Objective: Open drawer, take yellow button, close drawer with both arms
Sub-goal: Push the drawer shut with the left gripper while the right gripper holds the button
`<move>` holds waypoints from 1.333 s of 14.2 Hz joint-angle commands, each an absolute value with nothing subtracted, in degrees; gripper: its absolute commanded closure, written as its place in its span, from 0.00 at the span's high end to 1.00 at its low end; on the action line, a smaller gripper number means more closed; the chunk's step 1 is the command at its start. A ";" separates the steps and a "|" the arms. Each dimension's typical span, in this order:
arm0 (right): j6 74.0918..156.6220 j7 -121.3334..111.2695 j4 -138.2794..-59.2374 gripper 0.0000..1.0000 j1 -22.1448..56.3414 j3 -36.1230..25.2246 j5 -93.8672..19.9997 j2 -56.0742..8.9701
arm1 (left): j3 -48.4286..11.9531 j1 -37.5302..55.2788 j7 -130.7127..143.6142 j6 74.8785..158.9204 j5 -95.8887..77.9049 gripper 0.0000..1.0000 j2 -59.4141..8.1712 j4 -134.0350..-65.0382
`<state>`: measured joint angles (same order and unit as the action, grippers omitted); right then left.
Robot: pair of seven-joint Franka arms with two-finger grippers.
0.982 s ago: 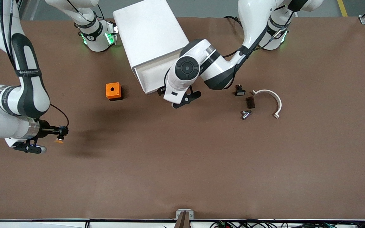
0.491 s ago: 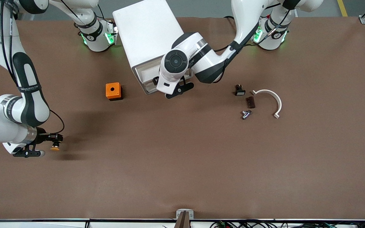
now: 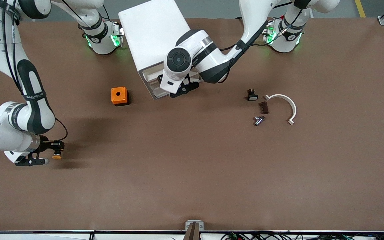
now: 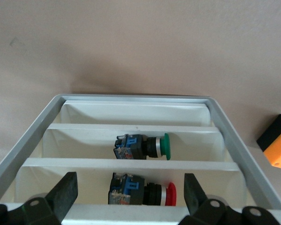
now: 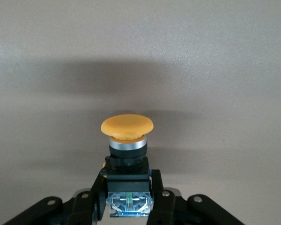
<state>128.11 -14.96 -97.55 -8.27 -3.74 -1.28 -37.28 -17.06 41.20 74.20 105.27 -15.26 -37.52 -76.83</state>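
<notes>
- Right tool (image 3: 57,149) clamped on the button (image 3: 57,155), low over the desk (image 3: 192,173) near the right arm's edge.
- Left tool (image 4: 130,193), fingers apart, at the drawer (image 3: 152,87), still partly out.
</notes>
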 commanded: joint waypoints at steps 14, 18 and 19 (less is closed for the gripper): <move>127.88 -14.77 -97.30 0.80 -9.67 -2.73 -0.44 -38.15 | -17.32 40.78 74.00 105.38 -25.93 1.00 -37.79 -77.87; 125.17 -13.45 -97.29 1.00 -9.49 -2.55 -1.23 -36.39 | -16.70 39.21 73.74 106.00 -25.05 1.00 -37.09 -77.70; 124.37 -13.45 -97.38 1.00 -9.14 -2.55 -1.23 -34.65 | -16.70 38.33 73.57 106.00 -24.70 1.00 -36.65 -77.70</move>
